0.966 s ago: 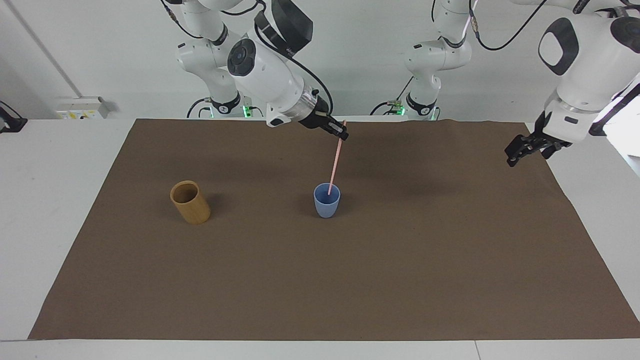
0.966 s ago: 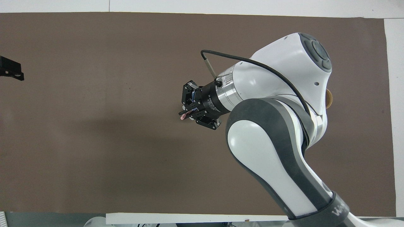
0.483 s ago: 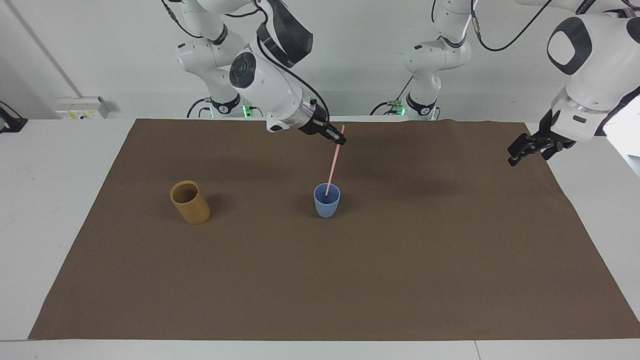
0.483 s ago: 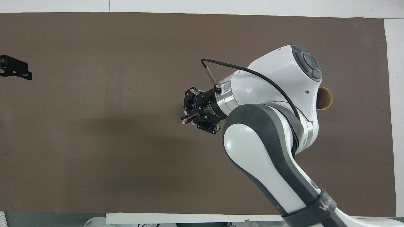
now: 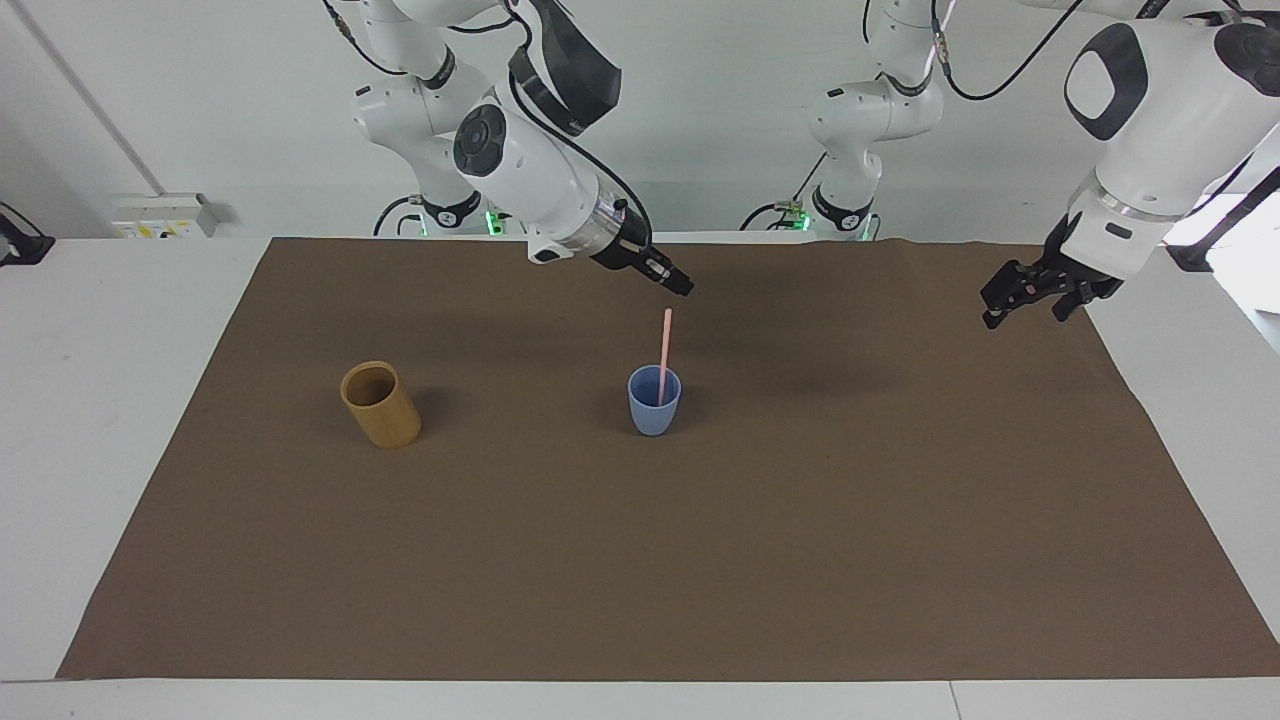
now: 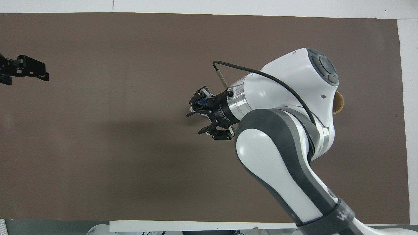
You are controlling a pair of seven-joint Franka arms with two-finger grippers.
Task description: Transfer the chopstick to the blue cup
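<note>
The pale pink chopstick [image 5: 664, 345] stands nearly upright in the light blue cup [image 5: 654, 408] at the middle of the mat, its lower end inside the cup. My right gripper [image 5: 684, 288] hangs open and empty over the chopstick's top end, clear of it. In the overhead view the right gripper [image 6: 193, 124] shows spread fingers and covers most of the cup. My left gripper [image 5: 1022, 312] hangs open and empty over the mat's edge at the left arm's end of the table.
A tan-yellow wooden-looking cup [image 5: 380, 405] stands on the brown mat [image 5: 800, 520] toward the right arm's end, level with the blue cup. In the overhead view the tan cup [image 6: 339, 101] peeks out from under the right arm.
My right gripper opened and let go of the chopstick, which dropped deeper into the blue cup and stands free. My left gripper drifted a little toward the table's middle.
</note>
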